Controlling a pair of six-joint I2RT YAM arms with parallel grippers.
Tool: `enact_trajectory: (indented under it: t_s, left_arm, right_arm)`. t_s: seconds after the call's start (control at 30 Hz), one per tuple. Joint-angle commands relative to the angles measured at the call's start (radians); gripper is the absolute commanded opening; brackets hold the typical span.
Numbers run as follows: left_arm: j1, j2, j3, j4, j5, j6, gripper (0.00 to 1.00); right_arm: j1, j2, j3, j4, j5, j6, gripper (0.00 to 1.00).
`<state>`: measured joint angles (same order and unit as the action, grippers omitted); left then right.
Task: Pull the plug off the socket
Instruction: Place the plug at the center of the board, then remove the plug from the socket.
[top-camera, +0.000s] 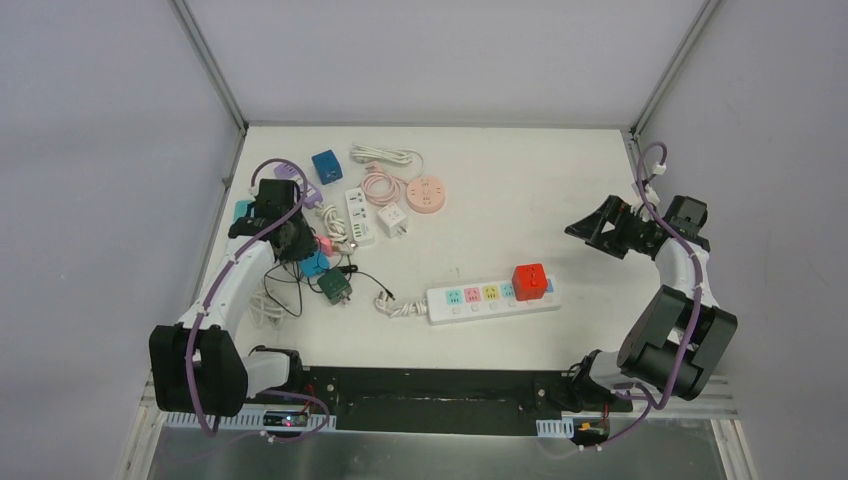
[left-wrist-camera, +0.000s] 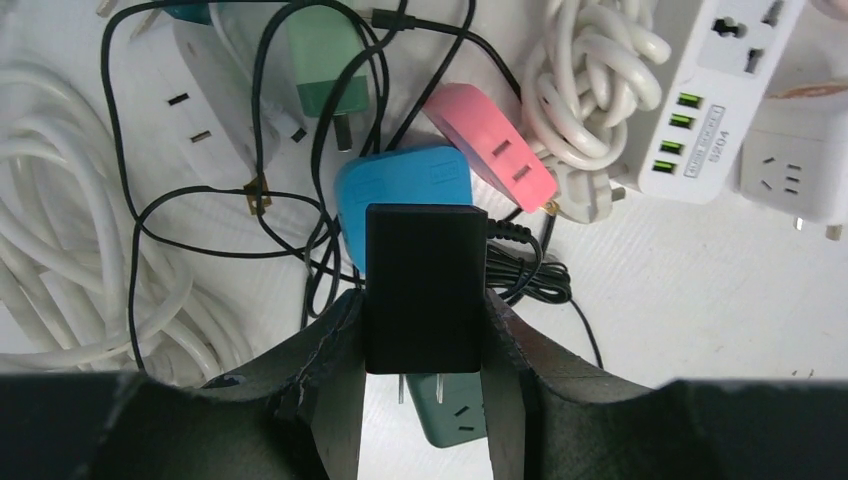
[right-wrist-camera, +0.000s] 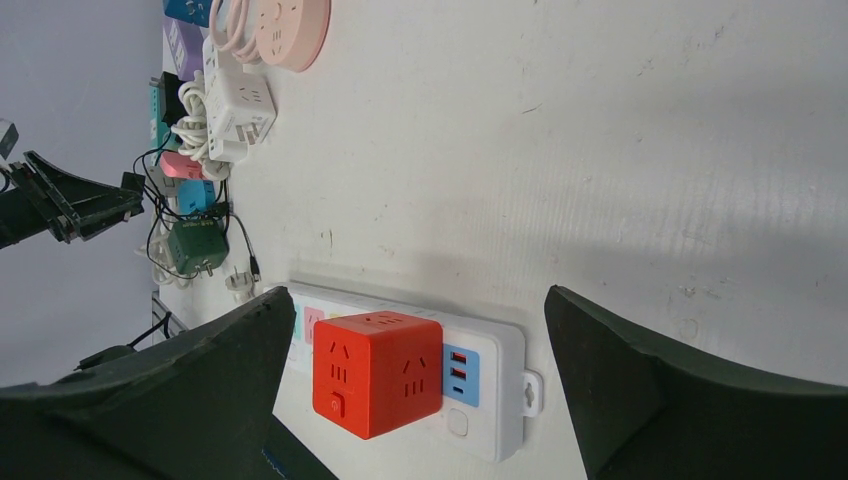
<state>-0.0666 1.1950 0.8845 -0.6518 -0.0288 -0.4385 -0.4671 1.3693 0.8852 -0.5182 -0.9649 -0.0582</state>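
White table (top-camera: 560, 200), grey walls round it, arms bolted at the near edge. Nearest to us lay the power strip (top-camera: 490, 297), cord end to the left, w/ a red cube plug (top-camera: 529, 281) seated at its right end, next to the USB ports. That one wasn't pulled yet.

Further back on the left, the L claw (left-wrist-camera: 423, 300) hung over a heap of chargers and was pinching a black plug (left-wrist-camera: 424, 285) by its two sides. We saw no socket on it, so we judged it free. Under it were a blue charger (left-wrist-camera: 400, 185), a pink plug (left-wrist-camera: 490, 140), a green adapter (left-wrist-camera: 450, 415) and loose cords (left-wrist-camera: 60, 250).

On the right, the R claw (top-camera: 595, 235) hovered w/ fingers spread wide, holding nothing, well apart from the strip but facing the cube. At the far side sat a pink round socket (top-camera: 425, 193).

Our read of the step: black plug ready to be dropped on the heap. Next, prob. the red cube: one claw grips it square across its flat sides and pulls straight up, the other pins the strip so it doesn't lift too.
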Motion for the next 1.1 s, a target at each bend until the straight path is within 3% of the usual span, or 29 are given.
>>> enact_trajectory:
  t_s: [0.0,0.27,0.33,0.67,0.9,1.07]
  left_arm:
    - [0.039,0.043,0.013,0.019,-0.06,-0.018,0.03]
    - [0.121,0.184,0.091,0.02,-0.044,0.016,0.07]
    - [0.138,0.21,0.11,0.021,-0.03,0.015,0.13]
    - [0.162,0.192,0.179,-0.016,-0.085,0.024,0.9]
    - [0.165,0.085,0.207,-0.041,0.006,0.106,0.93]
    - [0.165,-0.029,0.203,-0.043,0.097,0.129,0.99]
  right_arm:
    - [-0.005,0.0,-0.006,0.032,-0.006,-0.004,1.0]
    - [-0.005,-0.001,-0.007,0.028,-0.006,-0.004,1.0]
    - [-0.005,-0.001,-0.009,0.026,-0.006,-0.004,1.0]
    - [-0.005,-0.001,-0.007,0.017,-0.006,-0.004,1.0]
    - [-0.005,-0.002,0.002,-0.003,-0.006,-0.004,1.0]
    - [-0.005,-0.017,0.018,-0.042,-0.029,-0.123,1.0]
